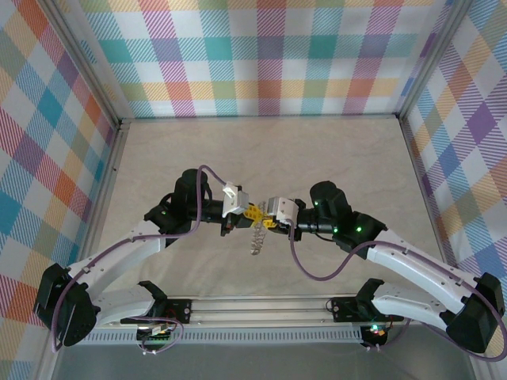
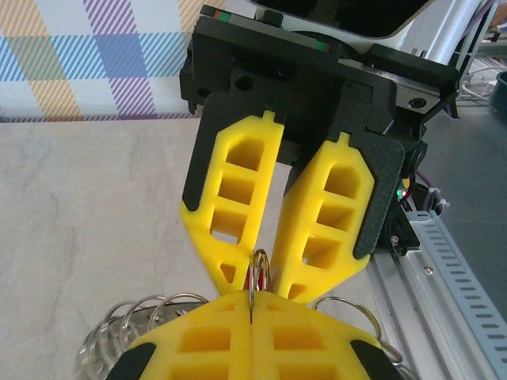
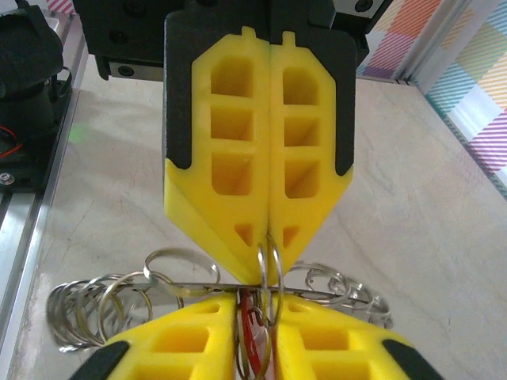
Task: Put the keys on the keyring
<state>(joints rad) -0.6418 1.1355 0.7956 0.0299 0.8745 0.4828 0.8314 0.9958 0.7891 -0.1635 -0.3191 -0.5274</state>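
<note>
The keyring [image 1: 256, 239] hangs between both grippers above the table's middle, a silvery ring fringed with many small loops [image 3: 333, 285]. My left gripper [image 2: 252, 299] is shut on one upright loop of it [image 2: 261, 260]. My right gripper [image 3: 255, 301] faces it tip to tip. Its yellow fingers are closing on the key [image 3: 252, 339], whose red head shows in the narrow gap together with a couple of ring loops. In the left wrist view the red key [image 2: 254, 279] peeks out between the right gripper's [image 2: 265, 277] tips. From above, the left gripper [image 1: 252, 211] and right gripper [image 1: 266, 218] touch.
A beige tabletop [image 1: 261, 150] is walled by plaid panels [image 1: 261, 55] at the back and sides. A metal rail [image 1: 261, 305] with the arm bases runs along the near edge. Purple cables [image 1: 317, 273] loop off both arms.
</note>
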